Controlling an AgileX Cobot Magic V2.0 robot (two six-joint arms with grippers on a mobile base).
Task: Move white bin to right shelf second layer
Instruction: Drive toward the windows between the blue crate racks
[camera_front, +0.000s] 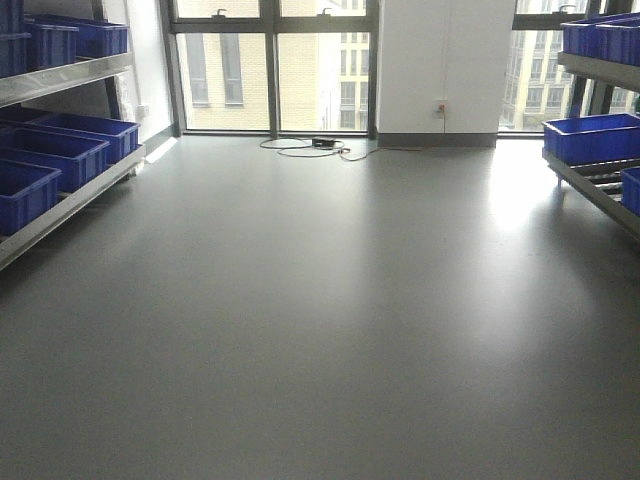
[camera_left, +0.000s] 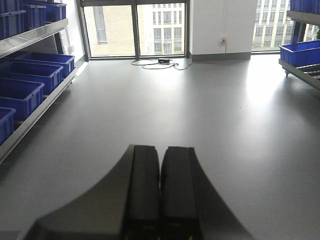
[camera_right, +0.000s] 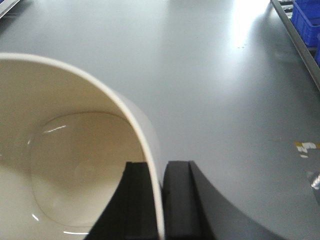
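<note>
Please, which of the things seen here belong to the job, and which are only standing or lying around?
Belong to the job:
white bin, its wall pinched in the right claw
roller level of the right shelf

Just lying about:
blue crates on both racks
cable on the floor by the window
left claw, shut and empty

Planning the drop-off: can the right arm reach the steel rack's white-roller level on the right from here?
Probably not yet. The right gripper grips the cream-white plastic tub, but the roller level lies far across bare grey floor; nothing blocks the way.
</note>
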